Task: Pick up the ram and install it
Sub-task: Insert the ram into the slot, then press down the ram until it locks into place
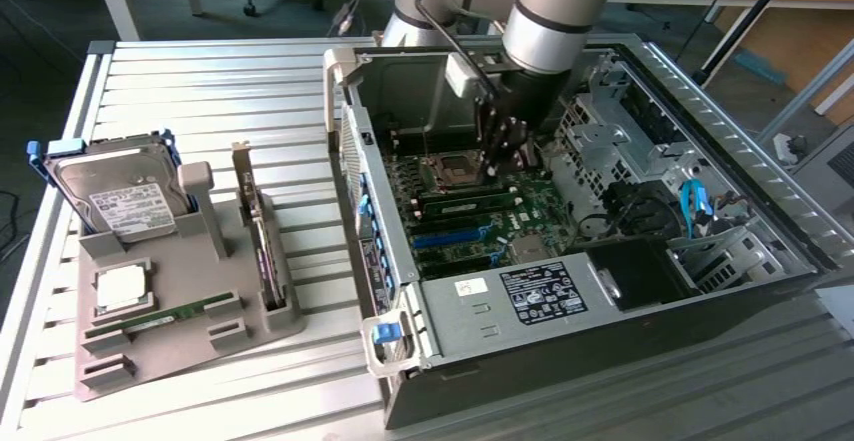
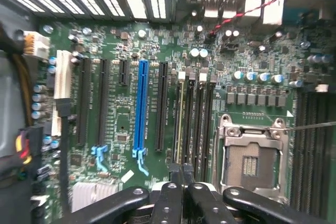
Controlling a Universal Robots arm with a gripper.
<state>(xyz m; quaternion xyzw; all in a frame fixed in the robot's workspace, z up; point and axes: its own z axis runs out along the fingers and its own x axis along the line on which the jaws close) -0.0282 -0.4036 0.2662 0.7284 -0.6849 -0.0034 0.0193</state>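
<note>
My arm [image 1: 554,21] reaches steeply down from the far side of the scene in the exterior view, its silver-and-grey forearm ending in a dark wrist. My end effector [image 1: 505,153] points downward, and its two black fingers [image 2: 169,195] are pressed flat together, with nothing between them in the wrist view.

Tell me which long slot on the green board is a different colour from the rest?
The blue slot. The long slots beside it on the motherboard are black; this one alone is bright blue.
</note>
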